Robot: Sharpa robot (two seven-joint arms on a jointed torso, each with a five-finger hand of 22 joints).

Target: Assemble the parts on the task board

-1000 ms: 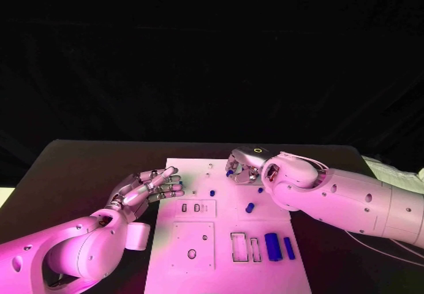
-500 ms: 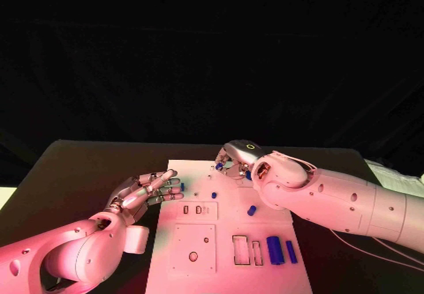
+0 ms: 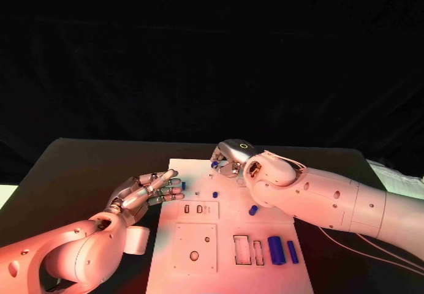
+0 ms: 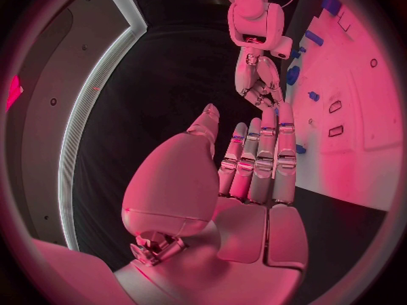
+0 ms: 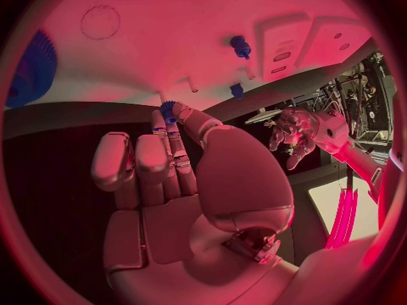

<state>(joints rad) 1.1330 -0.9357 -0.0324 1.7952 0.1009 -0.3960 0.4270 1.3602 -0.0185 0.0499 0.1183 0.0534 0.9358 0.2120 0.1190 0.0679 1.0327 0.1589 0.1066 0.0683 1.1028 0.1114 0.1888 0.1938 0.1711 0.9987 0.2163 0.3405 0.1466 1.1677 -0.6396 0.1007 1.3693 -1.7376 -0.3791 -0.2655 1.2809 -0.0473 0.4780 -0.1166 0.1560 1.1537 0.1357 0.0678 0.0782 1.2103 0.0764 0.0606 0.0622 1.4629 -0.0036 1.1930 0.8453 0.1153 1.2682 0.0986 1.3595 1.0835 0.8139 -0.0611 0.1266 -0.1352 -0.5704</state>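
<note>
My right hand (image 3: 231,160) pinches a small blue part (image 5: 168,108) at the board's (image 3: 231,269) twelve o'clock edge. My left hand (image 3: 146,191), at nine o'clock, has fingers apart, empty. Several parts (image 3: 275,249) lie loose, so most assembly looks undone.

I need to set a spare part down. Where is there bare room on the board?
The near right corner of the task board, below the two blue cylinders, is bare. The far edge is crowded by the right hand; the left hand hovers at the left edge.
</note>
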